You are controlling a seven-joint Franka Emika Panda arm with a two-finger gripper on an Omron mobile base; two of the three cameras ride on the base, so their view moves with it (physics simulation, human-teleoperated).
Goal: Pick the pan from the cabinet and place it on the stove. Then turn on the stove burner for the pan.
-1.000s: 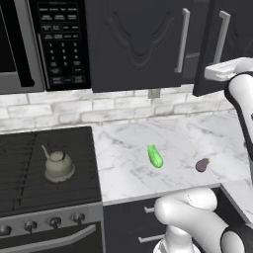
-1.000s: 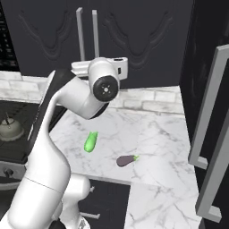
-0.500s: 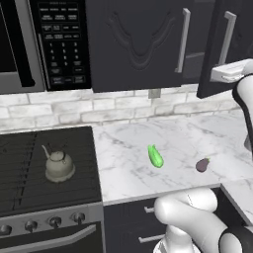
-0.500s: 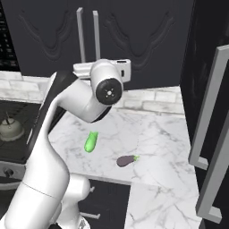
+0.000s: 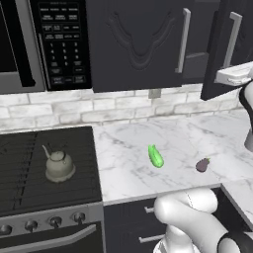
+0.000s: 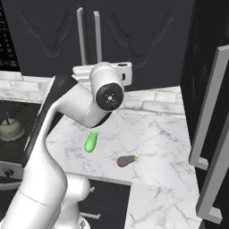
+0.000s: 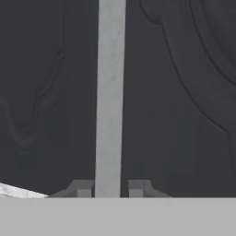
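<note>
The gripper [image 7: 109,188] is up at the wall cabinet [image 5: 138,44], with its two fingertips [image 7: 83,188] standing on either side of a long vertical silver bar handle [image 7: 109,97]. In the hand view the left fingertip sits just beside the bar and the right one stands slightly apart from it, so the jaws are a little wider than the handle; whether either tip touches the bar cannot be told. In the left base view one carved door [image 5: 231,47] at the right end of the cabinet stands swung partly outward, with the white hand beside its lower edge. The pan cannot be seen; the inside of the cabinet behind the door is too dark to read.

Below, the marble desk [image 5: 128,148] carries a green cucumber [image 5: 155,156] near the middle and a small dark purple eggplant [image 5: 202,164] closer to the front right edge, well apart from each other. The stove [image 5: 29,163] adjoins the desk's left edge, its black grates carrying a pale-grey kettle [image 5: 59,164] near the middle of the cooktop. A row of dark knobs [image 5: 54,221] lines the silver front panel. A black-and-silver microwave [image 5: 39,44] hangs above the stove, just left of the cabinet. White brick tiles [image 5: 99,106] run along the wall behind the desk.
</note>
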